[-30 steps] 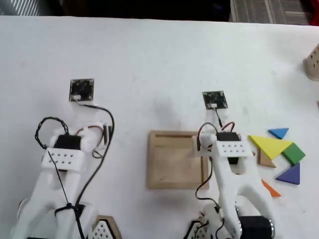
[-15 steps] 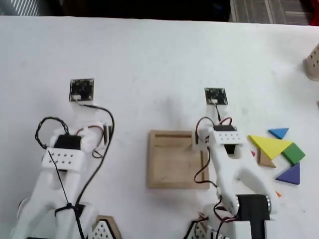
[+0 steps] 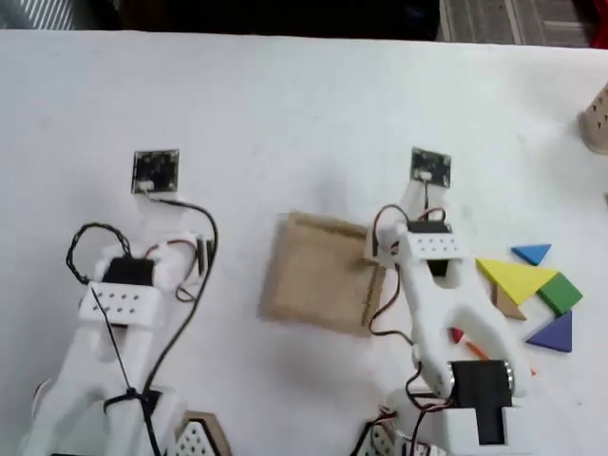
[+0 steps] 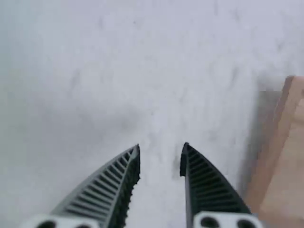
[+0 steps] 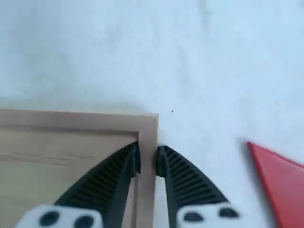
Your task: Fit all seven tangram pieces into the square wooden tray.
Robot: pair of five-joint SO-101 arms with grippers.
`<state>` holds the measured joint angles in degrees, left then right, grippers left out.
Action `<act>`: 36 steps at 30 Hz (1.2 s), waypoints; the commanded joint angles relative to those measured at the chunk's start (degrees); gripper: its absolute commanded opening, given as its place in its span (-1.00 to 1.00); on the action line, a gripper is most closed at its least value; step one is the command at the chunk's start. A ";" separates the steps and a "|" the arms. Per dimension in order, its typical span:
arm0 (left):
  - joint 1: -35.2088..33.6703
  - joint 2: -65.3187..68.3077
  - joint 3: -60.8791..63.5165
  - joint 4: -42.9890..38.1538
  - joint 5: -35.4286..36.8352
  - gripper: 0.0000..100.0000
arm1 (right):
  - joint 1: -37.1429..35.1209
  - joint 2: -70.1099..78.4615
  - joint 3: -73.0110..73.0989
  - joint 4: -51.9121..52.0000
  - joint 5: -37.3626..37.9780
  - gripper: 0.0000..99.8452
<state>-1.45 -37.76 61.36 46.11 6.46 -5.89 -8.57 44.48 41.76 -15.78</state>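
On the white counter [image 3: 285, 104], the square wooden tray [image 3: 313, 271] is lying skewed — the right end effector [image 5: 147, 159] is pinching its wall. The left end effector [image 4: 160, 159] is hanging partly open, empty. Loose tangram pieces [image 3: 518, 278] are sitting outside the tray.

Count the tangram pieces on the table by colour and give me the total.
blue piece: 1
yellow piece: 1
green piece: 1
purple piece: 1
tan piece: 1
red piece: 1
orange piece: 1
Total: 7, all outside the wooden tray.
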 commanded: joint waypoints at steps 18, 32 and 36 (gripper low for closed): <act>-0.31 0.22 -0.26 -1.14 -0.88 -0.69 | -9.01 11.30 -11.96 5.76 14.24 -0.93; -0.31 0.22 -0.26 -1.14 -0.97 -0.69 | -7.43 11.65 -31.12 35.56 21.80 -0.67; -0.31 0.22 -0.26 -1.14 -0.97 -0.69 | -2.07 5.93 -28.22 38.37 29.19 -0.73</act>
<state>-1.45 -37.76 61.36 46.11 5.93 -11.96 3.21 16.26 78.33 8.92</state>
